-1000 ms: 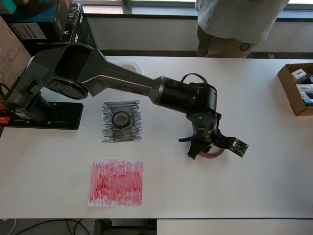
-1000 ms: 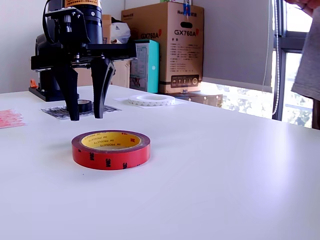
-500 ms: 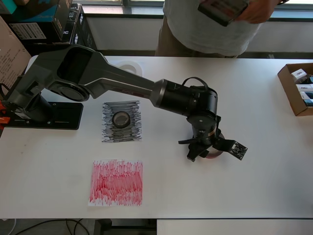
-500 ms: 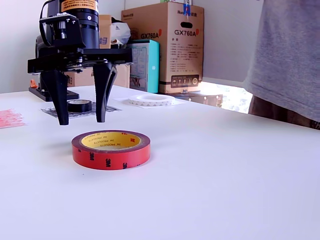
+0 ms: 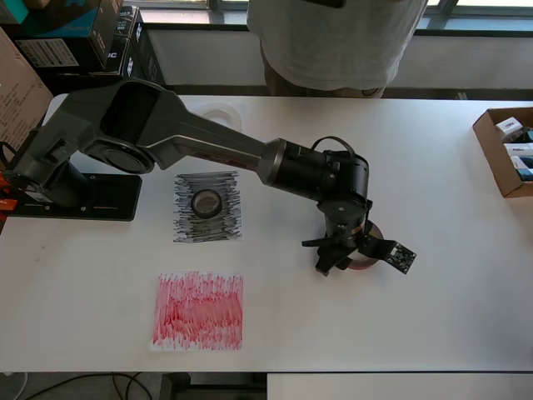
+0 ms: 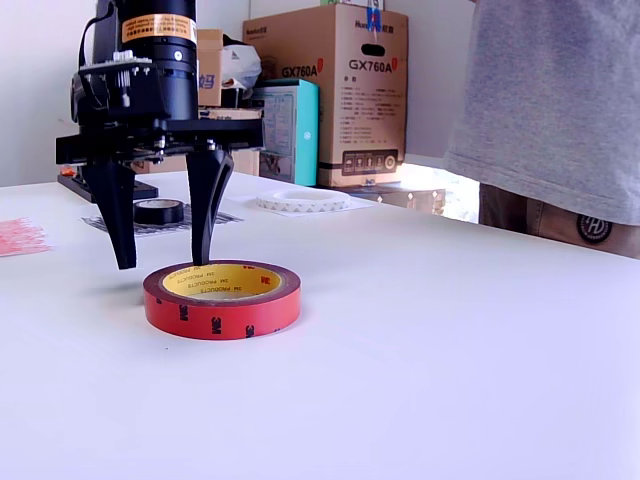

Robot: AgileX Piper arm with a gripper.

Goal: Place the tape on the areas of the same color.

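Hanging over the white desk [image 6: 450,350] with its two fingers spread wide, the tool [image 6: 163,262] grips nothing. In the exterior view one finger tip sits outside the red tape roll [image 6: 221,299] on the left, the other at the roll's yellow core rim. Behind the tool lie the small black roll [image 6: 159,211] on the black scribbled patch [image 5: 207,207] and the whitish roll [image 6: 302,201]. In the overhead view the red scribbled patch [image 5: 198,310] lies well left of the tool.
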